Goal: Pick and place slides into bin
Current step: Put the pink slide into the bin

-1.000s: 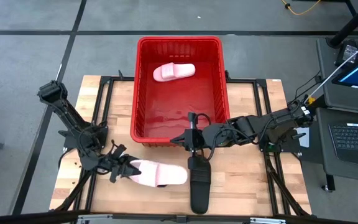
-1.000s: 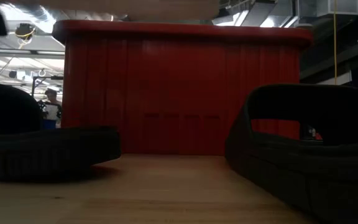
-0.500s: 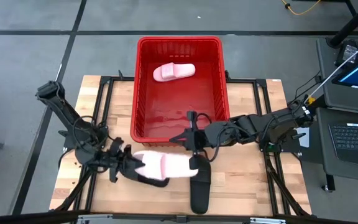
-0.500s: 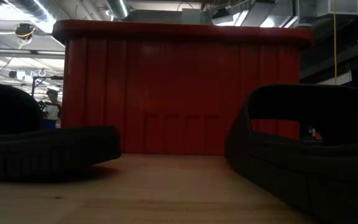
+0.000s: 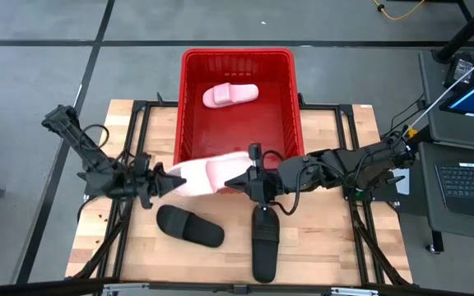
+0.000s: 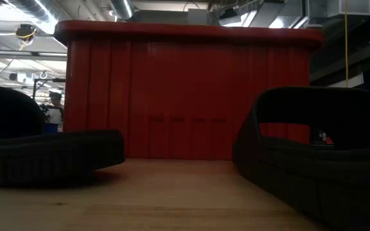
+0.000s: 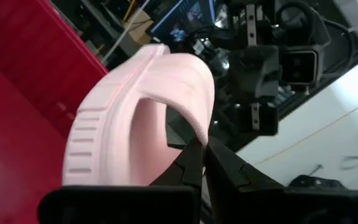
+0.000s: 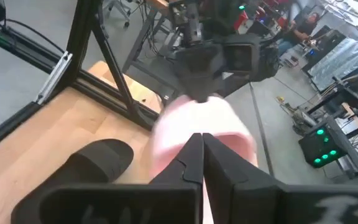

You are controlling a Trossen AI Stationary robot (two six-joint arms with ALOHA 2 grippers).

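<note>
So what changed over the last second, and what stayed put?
The left gripper, shut on the pink slide, lifted it higher toward the bin's front wall, uncovering a black slide beneath. The right gripper stayed shut by the bin front above the other black slide. The pink slide in the bin never moved.

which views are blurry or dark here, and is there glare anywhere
Low view: both black slides sit close, dark and soft against bright ceiling lights. Right wrist view: the held pink slide is smeared. Left wrist view: sharp. High view: even light, faint sheen on the red bin floor.
</note>
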